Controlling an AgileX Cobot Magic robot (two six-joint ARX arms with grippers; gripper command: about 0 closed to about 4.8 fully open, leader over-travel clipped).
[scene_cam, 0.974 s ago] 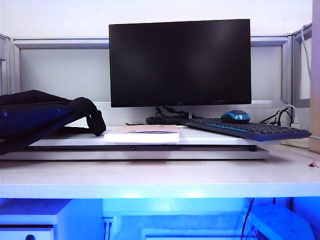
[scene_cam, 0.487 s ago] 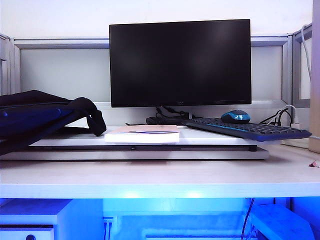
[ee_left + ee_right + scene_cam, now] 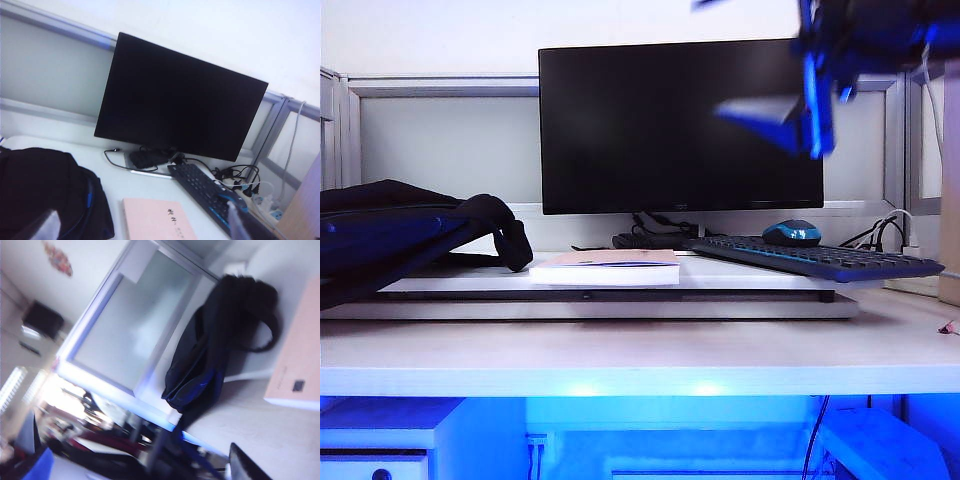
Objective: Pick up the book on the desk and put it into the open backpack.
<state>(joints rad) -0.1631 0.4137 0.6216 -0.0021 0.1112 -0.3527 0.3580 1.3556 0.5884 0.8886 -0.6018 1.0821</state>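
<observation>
The desk (image 3: 640, 360) carries a white riser (image 3: 610, 298). A dark monitor (image 3: 680, 125) stands at the riser's rear edge. One arm (image 3: 840, 50) shows blurred at the upper right of the exterior view, high above the keyboard (image 3: 810, 258), which lies on the riser's right end with a blue mouse (image 3: 790, 233) behind it. It is the right arm. The left gripper (image 3: 145, 227), seen only as two fingertips (image 3: 235, 222) in the left wrist view, hangs in front of the riser with its jaws spread wide, grasping nothing. The right gripper (image 3: 140, 450) is also spread wide and empty. The backpack (image 3: 400, 230) slumps on the riser's left end; its inside is hidden. The book (image 3: 605, 268) lies flat near the riser's front edge, just beside the backpack's strap (image 3: 510, 245).
</observation>
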